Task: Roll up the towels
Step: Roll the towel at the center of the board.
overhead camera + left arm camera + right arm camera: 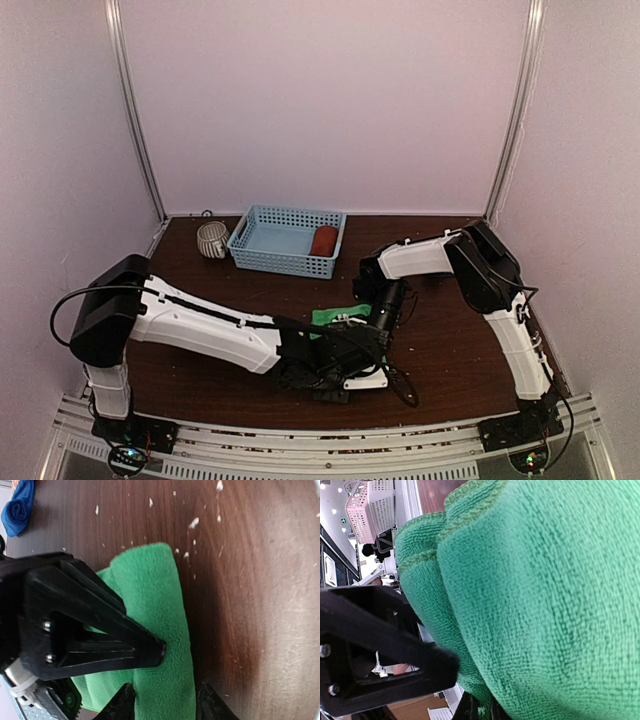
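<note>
Right gripper [380,318] is pinched onto the green towel [150,595], while left gripper [347,337] has its jaws apart over the fold. If right tugs, that loose fold probably flops open.

Seen from above, with 12 o'clock at the back wall, the left arm [200,325] sprawls in from 8 o'clock. The right arm [520,345] bends in from 4 o'clock. The two meet over the green towel [326,315] at the centre of the table [450,350]. A lattice basket [285,265] at 12 and a mug [212,240] at 11 block the rear. Bare wood lies open at 1 to 2 o'clock, and at 5 between the arms.
</note>
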Tool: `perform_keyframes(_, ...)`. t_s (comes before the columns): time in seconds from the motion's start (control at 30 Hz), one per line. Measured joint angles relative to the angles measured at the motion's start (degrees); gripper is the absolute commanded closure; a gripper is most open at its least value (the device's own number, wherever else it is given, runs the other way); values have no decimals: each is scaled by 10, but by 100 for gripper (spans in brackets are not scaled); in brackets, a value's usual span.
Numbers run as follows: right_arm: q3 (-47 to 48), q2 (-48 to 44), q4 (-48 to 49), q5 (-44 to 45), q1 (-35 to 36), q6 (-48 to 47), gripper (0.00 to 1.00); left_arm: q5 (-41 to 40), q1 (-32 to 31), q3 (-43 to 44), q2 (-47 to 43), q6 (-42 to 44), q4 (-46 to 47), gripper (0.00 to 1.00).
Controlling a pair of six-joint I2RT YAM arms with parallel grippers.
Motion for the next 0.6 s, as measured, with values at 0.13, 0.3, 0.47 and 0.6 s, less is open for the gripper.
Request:
perform_keyframes(0.13,0,0,0,0,0,0,98,-3,2,-8,10,-2,5,62)
perform_keyframes(0.3,0,0,0,0,0,0,96,-10,2,-8,23,-8,17,77)
perform_keyframes(0.47,-2,-7,1,3,0,-5,78,-16,3,-8,24,-16,20,92)
perform_keyframes(0.6,-8,-47,11,30,-2,-15,70,-11,5,-8,24,-21,23,100)
